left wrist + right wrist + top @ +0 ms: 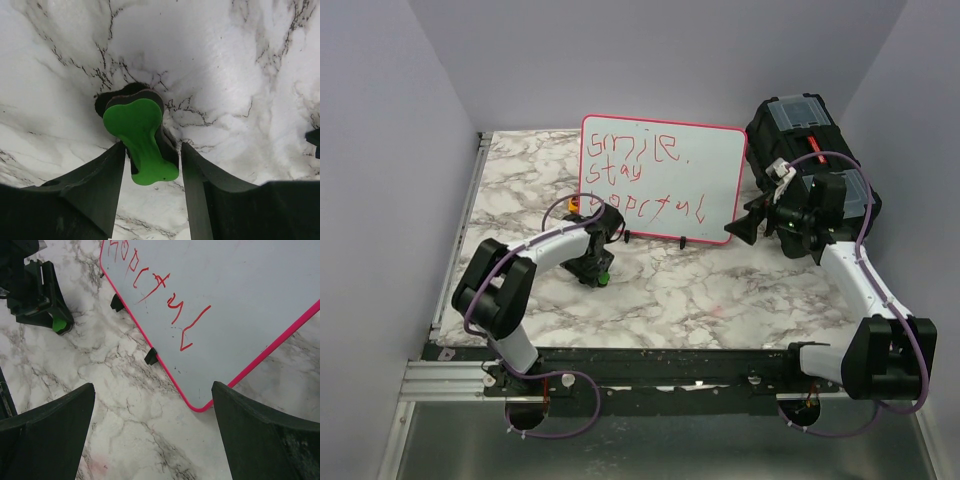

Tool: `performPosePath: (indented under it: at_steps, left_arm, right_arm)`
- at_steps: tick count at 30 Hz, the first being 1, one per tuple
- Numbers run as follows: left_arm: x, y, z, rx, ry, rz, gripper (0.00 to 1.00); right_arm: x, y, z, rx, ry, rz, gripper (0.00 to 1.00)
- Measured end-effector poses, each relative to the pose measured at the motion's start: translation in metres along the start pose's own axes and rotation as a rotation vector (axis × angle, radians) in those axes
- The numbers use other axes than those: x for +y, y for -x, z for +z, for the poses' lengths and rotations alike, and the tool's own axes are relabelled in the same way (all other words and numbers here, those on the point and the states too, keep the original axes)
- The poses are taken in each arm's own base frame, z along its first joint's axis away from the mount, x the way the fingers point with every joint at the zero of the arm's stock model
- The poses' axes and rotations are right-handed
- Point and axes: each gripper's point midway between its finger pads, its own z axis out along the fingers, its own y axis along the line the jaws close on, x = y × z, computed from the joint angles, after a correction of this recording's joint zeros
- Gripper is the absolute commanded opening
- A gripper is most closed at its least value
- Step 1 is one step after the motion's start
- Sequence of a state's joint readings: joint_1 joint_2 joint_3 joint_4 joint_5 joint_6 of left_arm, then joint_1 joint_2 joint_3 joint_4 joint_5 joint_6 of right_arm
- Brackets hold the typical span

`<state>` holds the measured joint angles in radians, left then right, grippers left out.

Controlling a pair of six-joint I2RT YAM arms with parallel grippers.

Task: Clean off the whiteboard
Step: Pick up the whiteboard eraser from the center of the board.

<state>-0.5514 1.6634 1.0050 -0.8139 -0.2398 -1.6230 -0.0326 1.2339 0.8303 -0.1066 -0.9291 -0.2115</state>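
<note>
- Marble-patterned bench (720, 290) carries everything, and the whiteboard (660, 180) stands on it in the upper centre of the top view, with its face toward the arms
- Its rim is thin and pink-red with rounded corners; the red lettering (640, 175) covers mostly the left half of the board
- In the right wrist view the whiteboard fills the upper right of the frame, with one rounded corner low in the centre, and two small black feet (151, 356) sit along its lower edge on the bench
- The right tool (152, 405) is released: its two dark fingers are wide apart at the lower left and lower right of that frame, the board corner shows between them, and they hold nothing
- In the top view this tool is just beside the right edge of the board, in front of the black toolbox (810, 150)
- The left tool (152, 150) is low over the bench, below the lower left corner of the board
- A green eraser (137, 130) with a black pad underneath lies between its fingers; both fingers are very close to the sides of it, but I cannot tell if they press on it
</note>
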Motion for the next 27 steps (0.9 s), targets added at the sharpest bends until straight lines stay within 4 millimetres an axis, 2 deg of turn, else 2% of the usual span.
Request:
performPosePath:
  at_steps: [2,4,8,11,15,19,22,24,27]
  left_arm:
    - [-0.004,0.002,0.000,-0.001,-0.004,-0.003,0.45]
    - [-0.007,0.004,-0.001,-0.003,-0.010,0.005,0.39]
    - [-0.011,0.007,-0.001,-0.010,-0.037,0.079,0.19]
    - [-0.019,0.007,-0.003,-0.017,-0.081,0.197,0.12]
    - [-0.036,0.002,-0.012,-0.053,-0.146,0.417,0.08]
    - [-0.035,-0.015,-0.020,-0.085,-0.173,0.651,0.03]
    - [-0.027,-0.034,-0.023,-0.076,-0.192,0.837,0.02]
    - [-0.016,-0.053,-0.019,-0.026,-0.239,0.977,0.02]
    - [-0.003,-0.063,-0.015,0.015,-0.278,1.063,0.04]
  right_arm:
    - [0.000,0.000,0.000,0.000,0.000,0.000,1.00]
    - [0.000,0.000,0.000,0.000,0.000,0.000,1.00]
    - [0.000,0.000,0.000,0.000,0.000,0.000,1.00]
    - [0.000,0.000,0.000,0.001,0.000,0.000,1.00]
    - [0.000,-0.001,0.000,0.003,0.001,-0.003,1.00]
    - [0.000,-0.002,0.000,0.006,0.001,0.000,1.00]
    - [0.000,-0.002,0.000,0.007,0.002,0.000,1.00]
    - [0.000,-0.002,0.000,0.007,0.002,-0.001,1.00]
    - [-0.001,-0.003,0.001,0.009,0.002,-0.003,1.00]
